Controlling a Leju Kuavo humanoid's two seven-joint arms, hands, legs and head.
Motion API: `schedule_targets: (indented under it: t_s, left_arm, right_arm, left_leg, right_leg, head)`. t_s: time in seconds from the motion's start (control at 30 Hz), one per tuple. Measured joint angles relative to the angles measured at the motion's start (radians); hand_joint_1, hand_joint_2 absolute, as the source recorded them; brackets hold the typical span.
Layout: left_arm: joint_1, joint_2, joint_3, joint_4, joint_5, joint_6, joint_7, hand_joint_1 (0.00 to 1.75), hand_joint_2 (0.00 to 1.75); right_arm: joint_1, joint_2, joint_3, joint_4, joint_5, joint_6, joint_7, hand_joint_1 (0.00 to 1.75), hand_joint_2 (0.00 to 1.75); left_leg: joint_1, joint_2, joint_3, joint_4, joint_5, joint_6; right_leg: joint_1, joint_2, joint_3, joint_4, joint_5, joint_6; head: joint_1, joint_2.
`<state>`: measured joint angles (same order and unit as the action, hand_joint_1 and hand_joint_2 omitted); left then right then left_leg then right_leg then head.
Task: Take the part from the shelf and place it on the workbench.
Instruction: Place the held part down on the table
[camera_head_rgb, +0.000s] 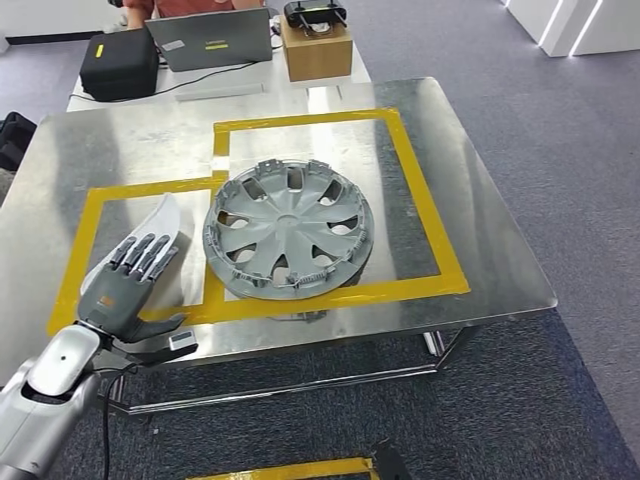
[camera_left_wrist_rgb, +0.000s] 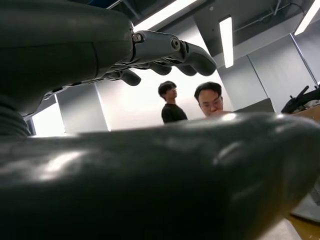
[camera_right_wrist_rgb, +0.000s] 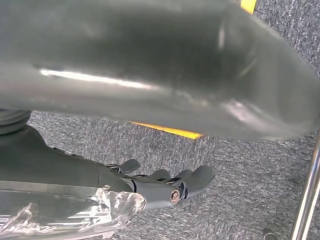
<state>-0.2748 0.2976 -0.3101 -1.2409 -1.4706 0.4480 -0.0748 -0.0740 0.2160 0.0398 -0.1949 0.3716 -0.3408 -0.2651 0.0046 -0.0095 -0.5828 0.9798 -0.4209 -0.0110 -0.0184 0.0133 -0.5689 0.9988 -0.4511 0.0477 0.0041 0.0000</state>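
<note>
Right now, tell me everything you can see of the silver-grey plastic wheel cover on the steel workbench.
The silver-grey plastic wheel cover is round, with curved spokes, openings between them, a small central hub and clips along its rim. It lies flat on the shiny steel workbench, mostly inside the larger yellow tape rectangle, its left edge over the tape. Nothing grips it; the left hand hovers beside it, fingers apart.

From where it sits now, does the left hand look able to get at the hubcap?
Probably yes. The left hand is open at the workbench's near edge, and the hubcap lies flat just beside it with bare metal and yellow tape between.
</note>
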Motion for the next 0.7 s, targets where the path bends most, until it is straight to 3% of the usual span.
schedule_targets:
  t_s: [0.07,0.13,0.23,0.27,0.3,0.33,0.4,0.47,0.57,0.6,0.63,0.7]
  left_arm:
    - [0.000,-0.001,0.000,-0.001,0.003,0.003,0.001,0.00,0.00]
    - [-0.002,-0.002,0.000,-0.001,0.004,0.004,0.002,0.00,0.00]
    - [0.000,-0.006,0.000,-0.002,0.005,0.005,0.002,0.00,0.00]
    - [0.002,-0.007,0.000,-0.002,0.005,0.005,0.002,0.00,0.00]
    - [0.003,-0.009,0.000,-0.002,0.005,0.005,0.002,0.00,0.00]
    - [0.004,-0.010,0.000,-0.002,0.005,0.005,0.002,0.00,0.00]
    - [0.004,-0.011,0.001,-0.002,0.005,0.005,0.002,0.00,0.00]
    - [0.004,-0.010,0.002,-0.002,0.005,0.005,0.002,0.00,0.00]
    - [0.003,-0.010,0.002,-0.002,0.005,0.006,0.002,0.00,0.00]
    - [0.003,-0.010,0.003,-0.002,0.005,0.006,0.002,0.00,0.00]
    - [0.003,-0.009,0.003,-0.002,0.005,0.006,0.002,0.00,0.00]
    - [0.003,-0.009,0.003,-0.002,0.005,0.006,0.002,0.00,0.00]
  right_arm:
    - [0.000,0.000,0.000,0.000,0.000,0.000,0.000,0.00,0.00]
    - [0.000,0.000,-0.001,0.000,0.000,-0.001,-0.001,0.00,0.00]
    - [0.001,-0.001,-0.002,0.000,0.000,-0.001,-0.001,0.00,0.00]
    - [0.002,-0.001,-0.002,0.000,0.000,-0.001,-0.001,0.00,0.00]
    - [0.003,-0.002,-0.003,0.000,0.000,-0.001,-0.001,0.00,0.00]
    - [0.003,-0.002,-0.003,0.000,0.000,-0.001,-0.001,0.00,0.00]
    - [0.001,-0.002,-0.004,0.000,0.000,-0.001,-0.001,0.00,0.00]
    - [-0.001,-0.002,-0.005,0.000,0.000,-0.001,-0.001,0.00,0.00]
    - [-0.001,-0.003,-0.006,0.000,0.000,-0.001,-0.001,0.00,0.00]
    - [-0.001,-0.003,-0.006,0.000,0.000,-0.001,-0.001,0.00,0.00]
    - [-0.001,-0.003,-0.007,0.000,0.000,-0.001,-0.001,0.00,0.00]
    - [-0.001,-0.003,-0.007,0.000,0.000,-0.001,-0.001,0.00,0.00]
  left_leg:
    - [0.001,0.003,0.005,-0.014,0.011,0.012]
    - [0.007,0.008,0.012,-0.034,0.024,0.017]
    - [0.012,0.011,0.010,-0.039,0.028,0.018]
    - [0.013,0.011,0.009,-0.039,0.029,0.017]
    - [0.015,0.011,0.007,-0.038,0.031,0.014]
    - [0.018,0.011,0.005,-0.036,0.032,0.010]
    - [0.024,0.009,-0.003,-0.024,0.031,-0.003]
    - [0.024,0.007,-0.013,-0.008,0.031,-0.018]
    - [0.025,0.005,-0.026,0.002,0.039,-0.034]
    - [0.026,0.006,-0.033,0.011,0.027,-0.037]
    - [0.026,0.007,-0.047,0.041,-0.001,-0.040]
    - [0.025,0.008,-0.091,0.158,-0.087,-0.041]
  right_leg:
    - [0.002,0.000,0.000,-0.003,0.001,0.008]
    - [0.005,-0.002,-0.018,0.037,-0.033,0.013]
    - [0.004,-0.004,-0.095,0.224,-0.131,0.022]
    - [0.002,-0.005,-0.111,0.265,-0.142,0.026]
    - [0.001,-0.005,-0.107,0.264,-0.130,0.030]
    - [-0.002,-0.006,-0.086,0.227,-0.103,0.035]
    - [-0.009,-0.006,-0.008,0.092,-0.047,0.047]
    - [-0.010,0.000,0.032,0.022,-0.030,0.039]
    - [-0.008,0.005,0.015,0.029,-0.028,0.004]
    - [-0.008,0.005,0.008,0.032,-0.023,-0.006]
    - [-0.008,0.004,-0.001,0.032,-0.017,-0.016]
    - [-0.006,0.003,-0.020,0.032,-0.002,-0.030]
  head:
    - [0.000,0.000]
    - [0.003,0.000]
    - [0.008,0.000]
    - [0.008,0.000]
    - [0.008,0.000]
    - [0.008,0.000]
    - [0.010,0.000]
    - [0.013,0.000]
    - [0.012,0.000]
    - [0.010,0.000]
    - [0.009,0.000]
    - [0.007,0.000]
